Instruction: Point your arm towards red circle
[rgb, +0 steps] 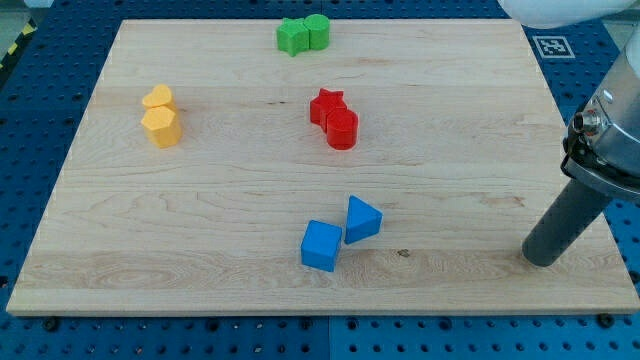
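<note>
The red circle (342, 129) sits just above the board's middle, touching the red star (326, 105) at its upper left. My tip (542, 259) rests on the wooden board (200, 210) near its lower right corner, far to the right of and below the red circle. The rod leans up to the view's right edge. The blue triangle (362, 218) and blue cube (321, 246) lie between, lower middle.
A green star (292, 37) and green circle (317, 30) touch at the top edge. A yellow heart (157, 98) and yellow hexagon (162, 126) touch at the left. Blue perforated table surrounds the board.
</note>
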